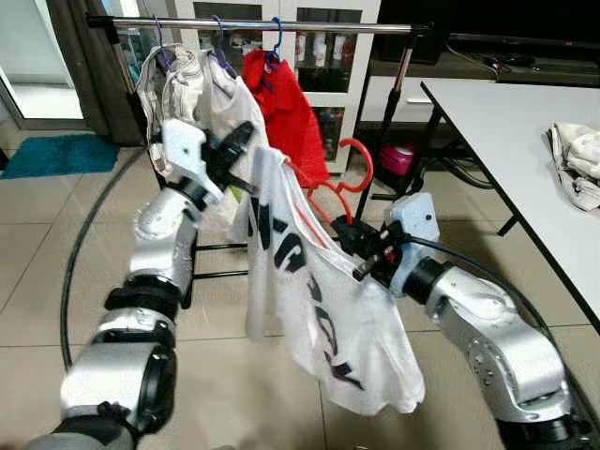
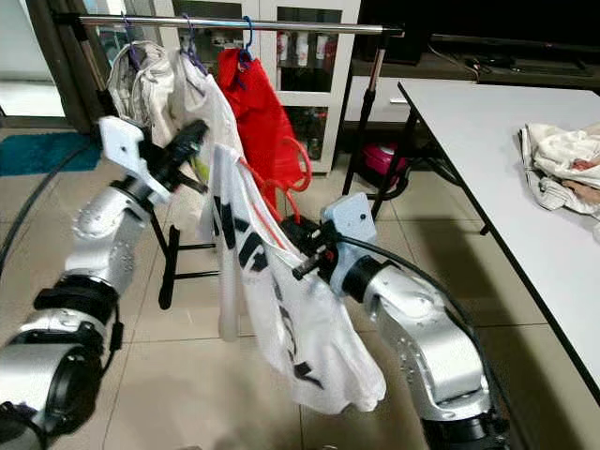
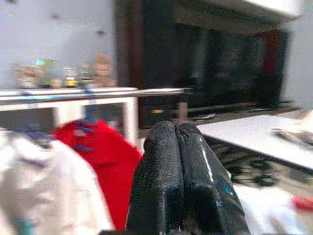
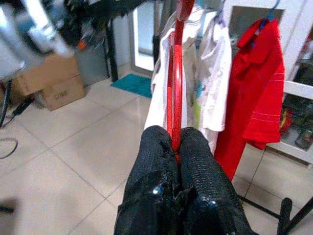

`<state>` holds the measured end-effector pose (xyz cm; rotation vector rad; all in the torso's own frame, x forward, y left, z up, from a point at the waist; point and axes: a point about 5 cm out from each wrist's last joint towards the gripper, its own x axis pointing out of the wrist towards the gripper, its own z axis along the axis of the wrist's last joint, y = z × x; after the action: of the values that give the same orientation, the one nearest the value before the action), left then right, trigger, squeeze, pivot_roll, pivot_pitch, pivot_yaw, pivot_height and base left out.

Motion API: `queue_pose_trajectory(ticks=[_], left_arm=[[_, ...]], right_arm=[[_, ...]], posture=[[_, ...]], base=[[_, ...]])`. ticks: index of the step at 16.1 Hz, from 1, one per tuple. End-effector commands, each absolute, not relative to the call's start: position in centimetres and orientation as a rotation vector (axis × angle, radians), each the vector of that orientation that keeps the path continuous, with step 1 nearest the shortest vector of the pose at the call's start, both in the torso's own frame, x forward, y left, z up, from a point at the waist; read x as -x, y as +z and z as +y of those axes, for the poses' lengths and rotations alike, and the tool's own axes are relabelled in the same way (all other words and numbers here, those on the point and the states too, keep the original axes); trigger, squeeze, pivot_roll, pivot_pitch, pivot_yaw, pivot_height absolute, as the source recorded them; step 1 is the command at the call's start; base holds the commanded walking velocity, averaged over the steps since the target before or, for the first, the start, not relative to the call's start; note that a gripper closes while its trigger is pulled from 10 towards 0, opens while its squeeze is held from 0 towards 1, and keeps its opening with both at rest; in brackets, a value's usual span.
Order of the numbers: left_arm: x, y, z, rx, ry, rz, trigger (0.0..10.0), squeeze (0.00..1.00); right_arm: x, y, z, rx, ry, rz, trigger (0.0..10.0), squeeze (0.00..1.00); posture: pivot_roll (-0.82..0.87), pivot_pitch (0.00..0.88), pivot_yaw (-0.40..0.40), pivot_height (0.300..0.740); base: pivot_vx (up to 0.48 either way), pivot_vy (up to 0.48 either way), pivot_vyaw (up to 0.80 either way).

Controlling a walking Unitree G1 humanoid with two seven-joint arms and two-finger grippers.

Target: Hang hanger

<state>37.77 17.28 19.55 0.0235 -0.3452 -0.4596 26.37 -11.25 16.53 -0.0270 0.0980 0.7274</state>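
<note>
A red hanger [image 1: 362,165] carries a white T-shirt [image 1: 314,314] with black lettering, held up in front of the clothes rail [image 1: 281,25]. My right gripper [image 1: 350,234] is shut on the hanger just below its hook; the right wrist view shows the red hanger [image 4: 174,73] pinched between the fingers [image 4: 154,161]. The hook points up, well below the rail. My left gripper [image 1: 241,145] is raised by the shirt's left shoulder, its fingers [image 3: 161,161] pressed together with nothing seen between them.
A red shirt [image 1: 286,103] and white garments [image 1: 187,80] hang on the rail on blue and purple hangers. At the right stands a white table [image 1: 506,122] with a crumpled cloth [image 1: 579,164]. A black cable [image 1: 70,272] curves over the tiled floor.
</note>
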Motion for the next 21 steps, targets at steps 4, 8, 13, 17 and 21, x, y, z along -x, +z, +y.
queue_pose_trajectory(ticks=[4,8,13,17,21], left_arm=[[-38.1,19.6,17.0,-0.123,-0.53,-0.277,0.0,0.0],[-36.9,18.2,13.9,0.184,-0.682,-0.3,10.0,1.0],[-36.3,17.2,13.8,0.253,-0.698,-0.288,10.0,1.0],[-36.0,17.1,13.1,0.243,-0.758,-0.277,10.0,1.0],[-36.5,16.1,13.3,-0.001,-0.651,-0.208,10.0,0.24]], right_arm=[[-26.0,17.3,-12.1,0.042,0.765,0.074,0.0,0.0],[-26.5,17.7,-11.9,0.03,0.723,0.047,0.0,0.0],[-27.1,18.4,-11.1,0.007,0.692,0.015,0.0,0.0],[-27.2,18.6,-10.9,0.005,0.694,0.008,0.0,0.0],[-27.1,18.6,-10.9,0.004,0.688,0.01,0.0,0.0]], posture=[[-0.18,0.0,-0.036,0.74],[-0.18,0.0,-0.03,0.74],[-0.18,0.0,-0.035,0.74],[-0.18,0.0,-0.033,0.74],[-0.19,0.0,-0.026,0.74]], base=[[0.0,0.0,0.0],[0.0,0.0,0.0],[0.0,0.0,0.0],[0.0,0.0,0.0],[0.0,0.0,0.0]])
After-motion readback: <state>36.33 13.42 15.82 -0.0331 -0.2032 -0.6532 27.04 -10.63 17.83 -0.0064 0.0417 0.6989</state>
